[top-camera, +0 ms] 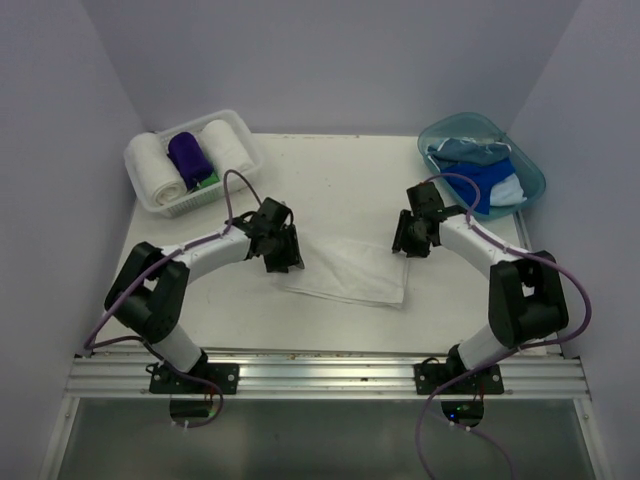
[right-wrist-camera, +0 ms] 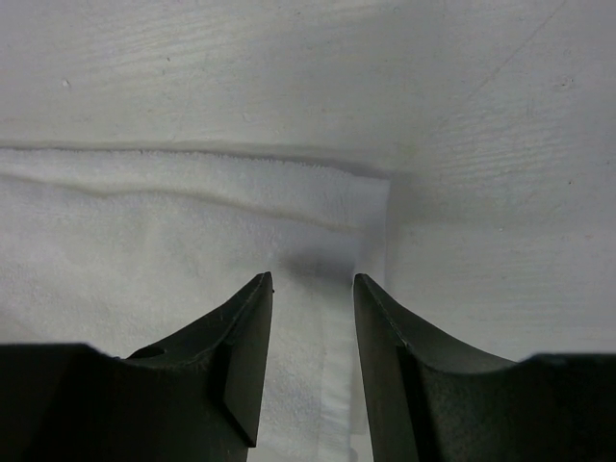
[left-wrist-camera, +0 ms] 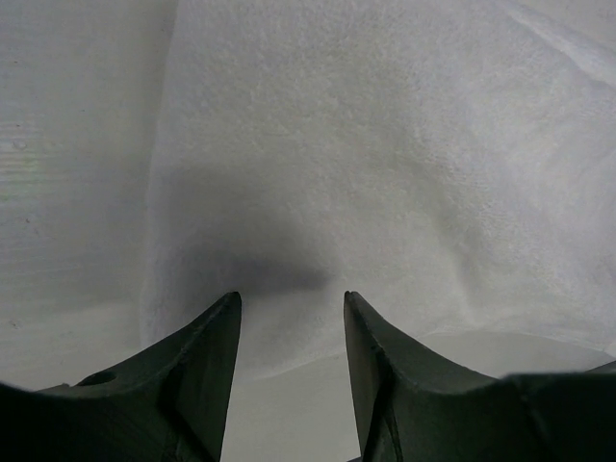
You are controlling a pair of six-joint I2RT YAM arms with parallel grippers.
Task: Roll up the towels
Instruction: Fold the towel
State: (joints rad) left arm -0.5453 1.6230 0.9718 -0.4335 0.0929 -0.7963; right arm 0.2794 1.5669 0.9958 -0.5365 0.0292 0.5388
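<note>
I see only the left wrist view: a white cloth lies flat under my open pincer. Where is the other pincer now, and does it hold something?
Observer: The right pincer hangs above the right edge of the same white towel, near its far corner. The jaws are apart and hold nothing.
Operator: Are any towels already rolled?
Observer: Yes. The white basket at the far left holds two white rolls with a purple roll between them.
Operator: What is not yet rolled?
Observer: Blue cloths lie crumpled in the teal tub at the far right.
</note>
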